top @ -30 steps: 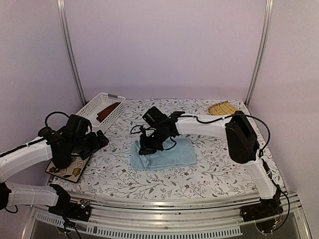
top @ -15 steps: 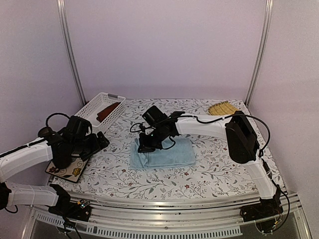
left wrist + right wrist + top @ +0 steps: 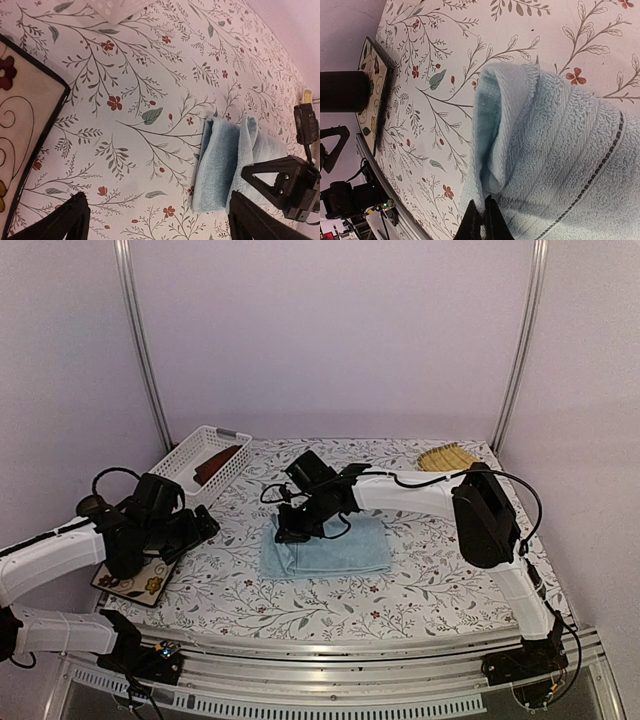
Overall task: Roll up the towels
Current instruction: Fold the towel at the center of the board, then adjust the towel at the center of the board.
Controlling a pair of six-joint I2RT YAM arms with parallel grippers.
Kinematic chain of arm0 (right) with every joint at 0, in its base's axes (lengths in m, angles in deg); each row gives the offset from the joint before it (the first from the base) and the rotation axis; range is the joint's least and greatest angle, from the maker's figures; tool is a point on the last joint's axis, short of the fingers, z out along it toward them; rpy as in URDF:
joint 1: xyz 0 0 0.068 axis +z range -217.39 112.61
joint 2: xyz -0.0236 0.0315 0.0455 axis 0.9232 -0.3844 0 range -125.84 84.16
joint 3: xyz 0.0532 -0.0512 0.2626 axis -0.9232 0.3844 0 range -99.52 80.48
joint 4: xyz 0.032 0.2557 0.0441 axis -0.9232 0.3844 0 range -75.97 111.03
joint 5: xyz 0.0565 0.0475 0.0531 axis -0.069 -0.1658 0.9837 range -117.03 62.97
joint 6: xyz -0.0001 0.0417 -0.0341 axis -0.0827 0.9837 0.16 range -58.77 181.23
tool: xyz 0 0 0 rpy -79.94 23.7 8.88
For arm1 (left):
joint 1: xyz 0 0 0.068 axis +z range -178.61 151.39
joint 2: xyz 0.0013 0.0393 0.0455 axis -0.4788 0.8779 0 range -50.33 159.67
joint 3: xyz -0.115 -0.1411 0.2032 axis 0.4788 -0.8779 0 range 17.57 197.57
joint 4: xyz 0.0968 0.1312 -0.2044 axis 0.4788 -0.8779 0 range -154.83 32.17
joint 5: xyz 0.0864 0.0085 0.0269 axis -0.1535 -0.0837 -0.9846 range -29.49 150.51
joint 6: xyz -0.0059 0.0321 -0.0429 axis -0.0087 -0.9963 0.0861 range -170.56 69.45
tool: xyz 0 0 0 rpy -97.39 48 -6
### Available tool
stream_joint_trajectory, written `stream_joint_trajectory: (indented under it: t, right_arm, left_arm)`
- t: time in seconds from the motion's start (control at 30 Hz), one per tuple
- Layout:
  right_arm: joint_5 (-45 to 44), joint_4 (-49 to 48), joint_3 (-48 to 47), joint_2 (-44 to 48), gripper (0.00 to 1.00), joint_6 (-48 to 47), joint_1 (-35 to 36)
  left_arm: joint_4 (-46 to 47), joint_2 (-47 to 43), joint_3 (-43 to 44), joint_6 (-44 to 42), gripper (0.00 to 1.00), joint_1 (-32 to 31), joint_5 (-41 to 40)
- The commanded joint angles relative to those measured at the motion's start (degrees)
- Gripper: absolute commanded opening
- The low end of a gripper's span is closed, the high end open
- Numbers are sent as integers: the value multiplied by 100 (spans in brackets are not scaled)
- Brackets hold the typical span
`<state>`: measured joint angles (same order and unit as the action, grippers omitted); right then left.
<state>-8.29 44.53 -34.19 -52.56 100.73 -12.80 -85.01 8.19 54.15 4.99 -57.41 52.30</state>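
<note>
The pale blue terry hand towel lies folded near the middle of the flower-printed worktop, its long side running left to right. The right gripper reaches across to the towel's left end, its 2 fingers clenched on the cloth. In the right wrist view that end rises off the surface and curls over into a loose lip. Judging from this, the pinch sits there because the raised end can become the first turn of the roll, with the rest of the towel flat behind it. The left gripper hangs near the worktop's left edge, beside a cream square tile with a dark border. Its fingers are spread wide, grasping nothing, and it stays well apart from the towel, probably to leave the other arm room. The dark rust-red towel rests in a white slotted plastic basket at the far left corner. A yellow woven bamboo mat sits at the far right corner. Neither towel looks rolled yet.
</note>
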Motion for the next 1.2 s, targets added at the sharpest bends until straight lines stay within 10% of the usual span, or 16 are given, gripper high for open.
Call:
stream_joint_trajectory:
  t: [0.0,0.23,1.17]
  right_arm:
    - [262,-273,34,154,9,4,-10]
    - [661,-572,24,155,33,-19,16]
    - [-422,-218,3790,3712,32,-1180,-1543]
  left_arm:
    - [76,-36,-74,0,97,58,26]
    - [122,69,-32,-18,97,60,36]
    - [1672,3157,1334,17,89,-769,1030]
